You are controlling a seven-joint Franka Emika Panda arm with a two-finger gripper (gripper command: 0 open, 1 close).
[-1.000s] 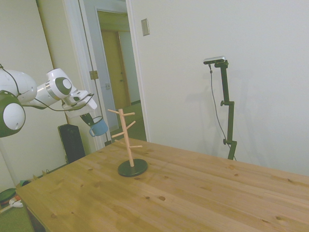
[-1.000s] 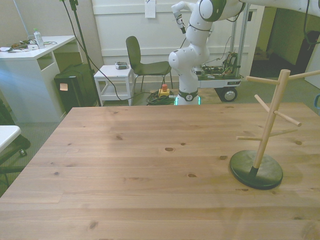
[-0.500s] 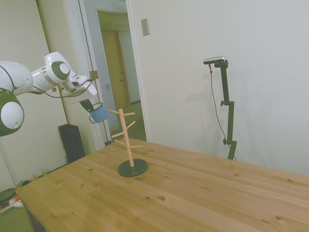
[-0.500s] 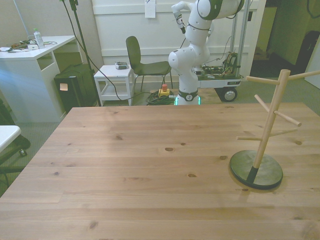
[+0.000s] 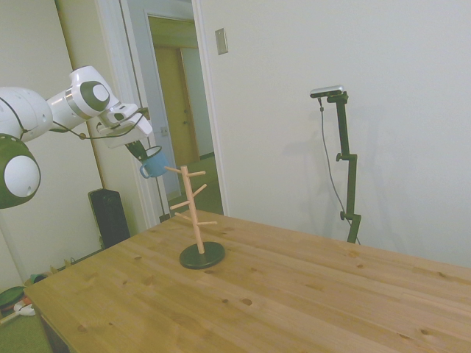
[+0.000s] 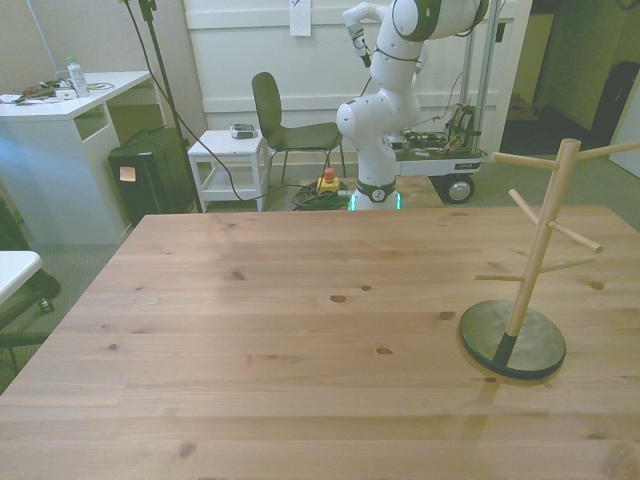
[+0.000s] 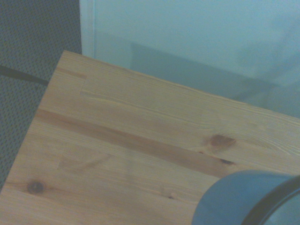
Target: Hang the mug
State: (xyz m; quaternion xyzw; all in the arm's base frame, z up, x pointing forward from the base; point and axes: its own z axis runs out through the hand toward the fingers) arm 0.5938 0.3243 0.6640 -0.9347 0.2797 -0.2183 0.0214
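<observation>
One glossy blue enamel mug [image 5: 154, 163] hangs clamped in the gripper [image 5: 140, 152] beside the top of a pegged wooden rack [image 5: 193, 213].

The white Franka arm [image 5: 44, 118] is built of glossy, rounded white shells, its joints capped by dark grey-green discs ringed in pale grey, one at the upper left of the side view and a larger white-centred one at the far left edge. A thin black cable loops along the forearm to the wrist. The angular white wrist block carries a small dark gripper [image 5: 140, 151] with black fingers. In the front view, at top centre, the bulbous white base column [image 6: 385, 110] shows a black cable on its upper link and a glowing green ring at its foot.
</observation>
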